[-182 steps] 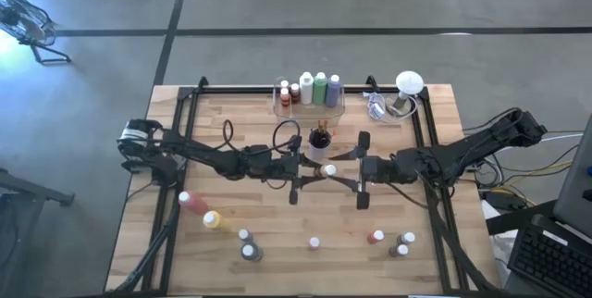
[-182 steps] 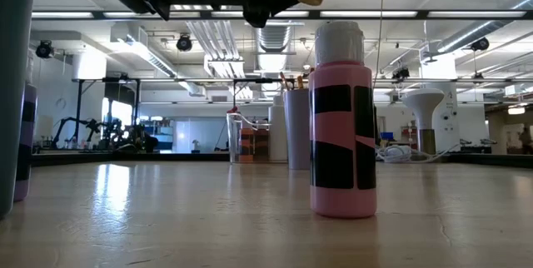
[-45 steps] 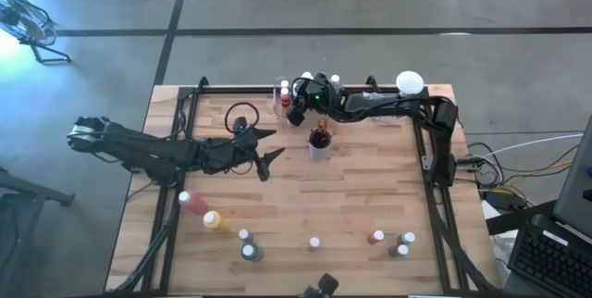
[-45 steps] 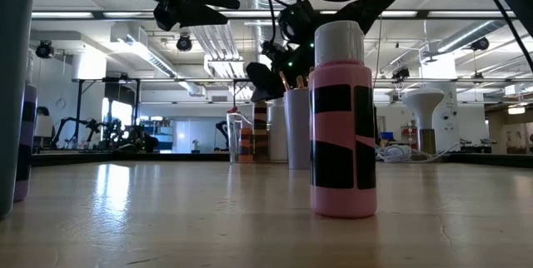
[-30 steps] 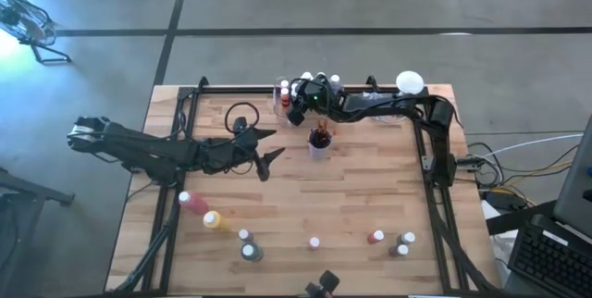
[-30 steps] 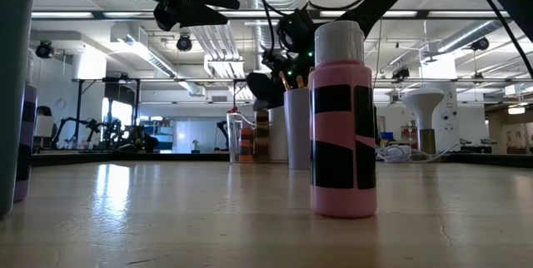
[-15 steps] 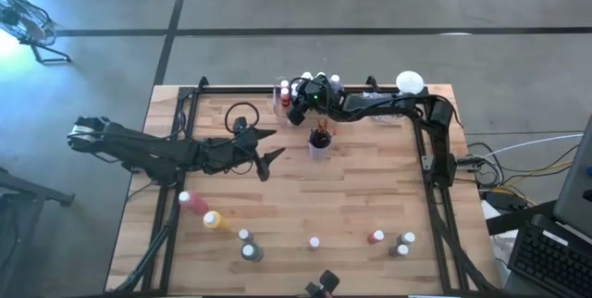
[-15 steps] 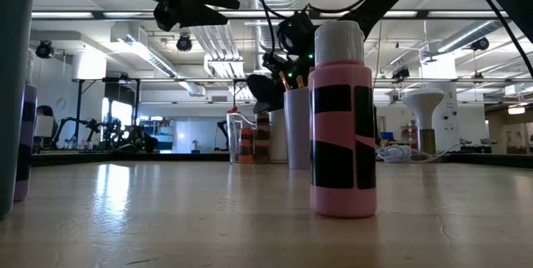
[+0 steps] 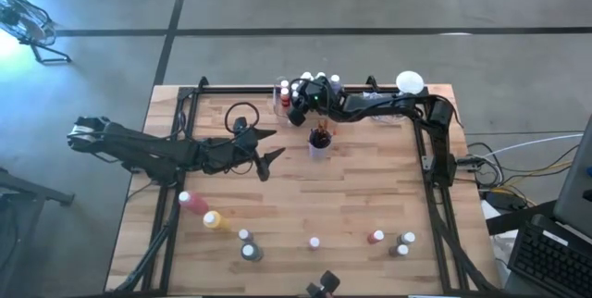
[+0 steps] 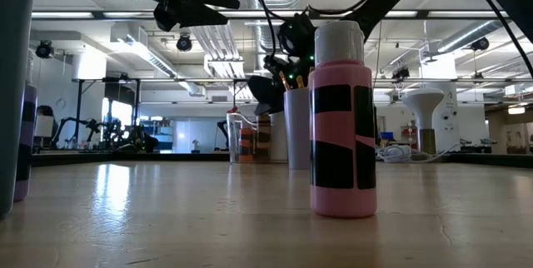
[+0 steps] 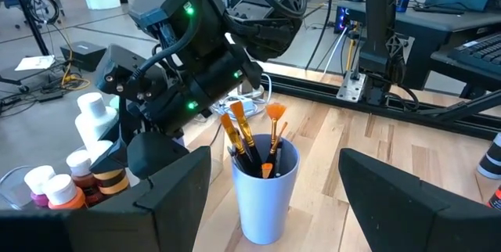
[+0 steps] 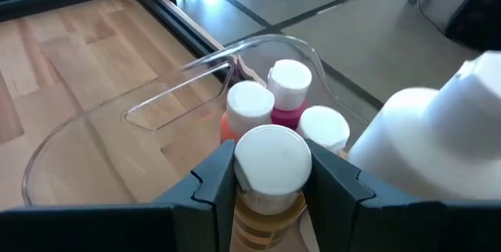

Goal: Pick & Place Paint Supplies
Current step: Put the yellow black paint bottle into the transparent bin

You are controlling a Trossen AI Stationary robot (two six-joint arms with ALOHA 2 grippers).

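1. The left pincer [image 9: 268, 155] hangs over the worktop [image 9: 370, 196] to the left of the blue brush cup [image 9: 319, 142], its fingers spread wide apart and empty; this arm looks to be waiting.
2. Still out on the worktop, well toward the front edge from the brush cup, are the loose paint bottles: a pink one [image 9: 191, 203] and a yellow one [image 9: 214, 220] standing upright at the left, then small capped ones [image 9: 245, 242] running rightward to a red one [image 9: 376, 237].
3. The brush cup holds orange-tipped paintbrushes [image 11: 250, 138] standing upright.
4. Behind the brush cup sits the clear tray [image 12: 102, 111], with small white-capped bottles [image 12: 270, 103] grouped in it and taller bottles beside them.
5. The right pincer [image 12: 270, 175] is over the tray, clamped on a small white-capped bottle [image 12: 270, 158] with an amber body.
6. The step in hand seems to be setting this bottle down among its neighbours. To do it well, I would keep it upright and lower it straight into a free gap in the tray, so it does not tip the orange and pink bottles it is just beside. Release only once the base rests on the tray floor, then lift straight up clear of the caps.
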